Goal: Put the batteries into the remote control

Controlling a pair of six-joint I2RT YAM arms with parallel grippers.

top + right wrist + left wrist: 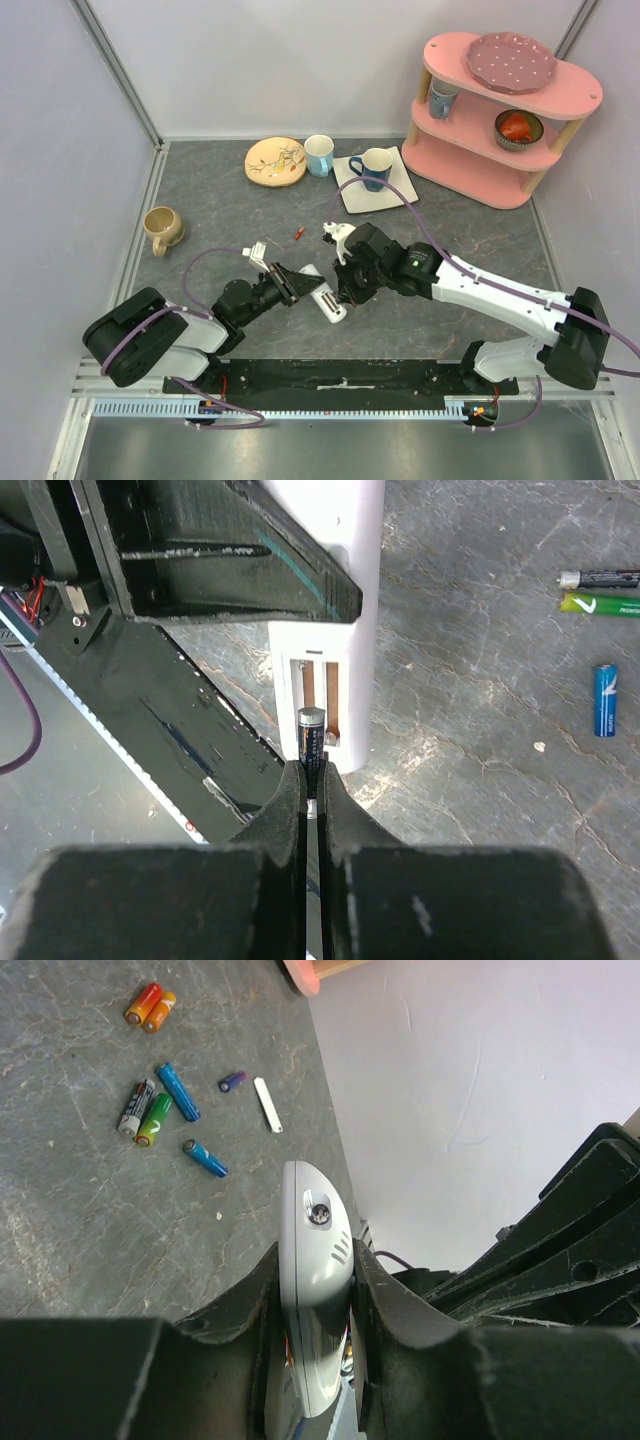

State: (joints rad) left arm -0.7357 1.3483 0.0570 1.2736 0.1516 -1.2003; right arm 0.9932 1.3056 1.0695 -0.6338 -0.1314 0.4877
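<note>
1. Grey, stone-patterned table [220, 200] between pale walls, with a pink shelf [510, 110] of crockery at the far right.
2. Toward the near edge, around the middle: the remote control [315, 1290], white and slim, clamped by its long sides in the left gripper [317, 1260] (rounded end sticking out past the fingertips).
3. Tilted in that grip; cannot tell whether its lower end touches the table.
4. At the remote's other end, in the right wrist view: battery compartment [320, 695] uncovered, two metal strips showing inside.
5. Right gripper [311, 780] closed tight on a dark battery [311, 735], with the battery's free end at the open compartment, over its left-hand slot.
6. Farther off on the table, well apart from the remote: loose batteries [178, 1090] (a red-orange pair, two blue, a green and a dark one side by side, a small purple one).
7. Just beside the purple one: a small white cover piece [268, 1105], lying flat.
</note>
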